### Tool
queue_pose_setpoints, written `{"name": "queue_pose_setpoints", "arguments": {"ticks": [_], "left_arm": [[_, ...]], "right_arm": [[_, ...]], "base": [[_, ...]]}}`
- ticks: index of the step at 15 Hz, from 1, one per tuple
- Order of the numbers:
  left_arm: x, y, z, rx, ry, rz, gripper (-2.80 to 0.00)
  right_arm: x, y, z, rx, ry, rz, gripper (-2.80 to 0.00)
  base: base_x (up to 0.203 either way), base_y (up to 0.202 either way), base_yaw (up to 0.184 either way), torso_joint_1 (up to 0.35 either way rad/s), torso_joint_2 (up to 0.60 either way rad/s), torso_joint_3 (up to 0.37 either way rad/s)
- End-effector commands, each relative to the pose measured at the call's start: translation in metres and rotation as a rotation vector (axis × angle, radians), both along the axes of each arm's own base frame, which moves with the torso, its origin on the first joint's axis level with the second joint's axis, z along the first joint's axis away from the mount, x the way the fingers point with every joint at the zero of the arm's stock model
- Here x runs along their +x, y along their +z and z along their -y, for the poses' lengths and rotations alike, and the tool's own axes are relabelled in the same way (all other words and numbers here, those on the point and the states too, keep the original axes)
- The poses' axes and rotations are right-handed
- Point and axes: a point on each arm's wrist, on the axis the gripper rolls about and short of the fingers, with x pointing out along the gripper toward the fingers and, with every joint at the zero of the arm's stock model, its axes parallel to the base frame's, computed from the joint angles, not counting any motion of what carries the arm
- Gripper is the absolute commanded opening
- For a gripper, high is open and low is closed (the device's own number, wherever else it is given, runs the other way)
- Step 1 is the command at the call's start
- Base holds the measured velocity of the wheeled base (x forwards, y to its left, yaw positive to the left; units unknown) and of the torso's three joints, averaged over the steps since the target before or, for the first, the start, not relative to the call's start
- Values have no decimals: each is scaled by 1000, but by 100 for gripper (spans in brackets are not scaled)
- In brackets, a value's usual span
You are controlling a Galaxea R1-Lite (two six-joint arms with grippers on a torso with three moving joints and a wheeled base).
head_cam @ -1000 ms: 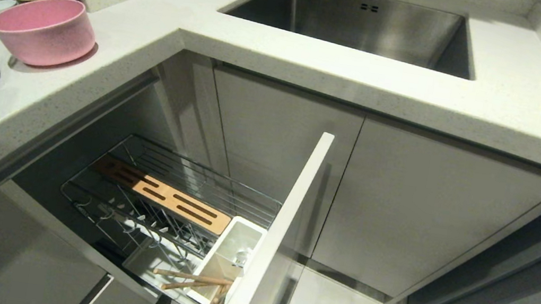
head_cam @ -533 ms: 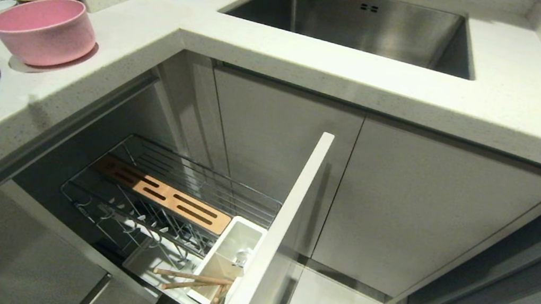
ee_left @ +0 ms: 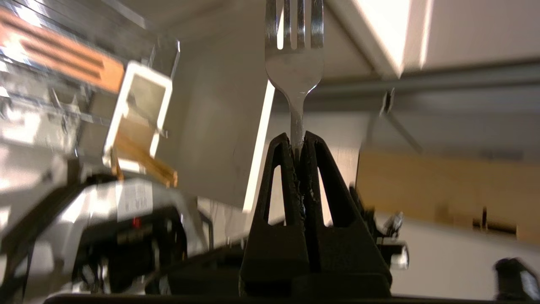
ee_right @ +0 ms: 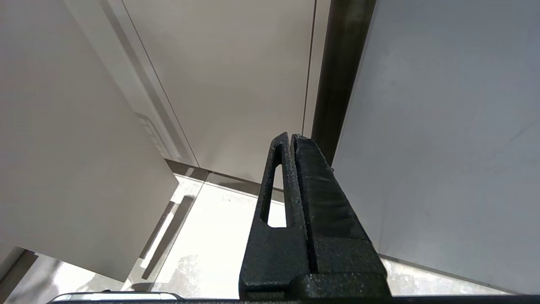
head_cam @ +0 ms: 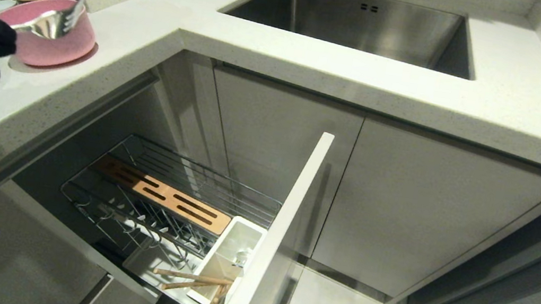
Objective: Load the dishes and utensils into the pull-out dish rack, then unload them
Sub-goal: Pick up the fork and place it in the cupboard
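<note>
Silver metal fork (ee_left: 294, 71) sits pinched by its handle in my left gripper (ee_left: 296, 141), tines forward, ready for the white plastic utensil bin (head_cam: 228, 258).

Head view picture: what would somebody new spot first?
Probably the shiny silver metal fork, pinched in the robot's black left hand above the matte pink round bowl on the pale countertop at the far left. Next, the pulled-out chrome wire dish rack low down, with light-wood chopsticks lying across its white plastic bin.
</note>
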Motion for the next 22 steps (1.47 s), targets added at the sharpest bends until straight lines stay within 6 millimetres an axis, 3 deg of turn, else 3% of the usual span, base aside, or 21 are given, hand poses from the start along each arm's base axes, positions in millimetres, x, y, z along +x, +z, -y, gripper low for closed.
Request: {"name": "queue_pose_setpoints", "arguments": {"ticks": [1,8,14,22], "left_arm": [[19,-16,12,20,-78,-116,-280],[79,-68,48,259,-53,-442,-280],[124,-106,72,275,-31,-676,-280],[156,-152,106,358,-85,-833,-280]], "right_arm": [[2,-7,0,0,0,-25,-280],[2,-7,0,0,0,-24,-280],[2,-7,0,0,0,-24,-280],[2,-7,0,0,0,-25,-280]], "base": [[0,0,0,0,0,0],[0,0,0,0,0,0],[0,0,0,0,0,0],[0,0,0,0,0,0]]}}
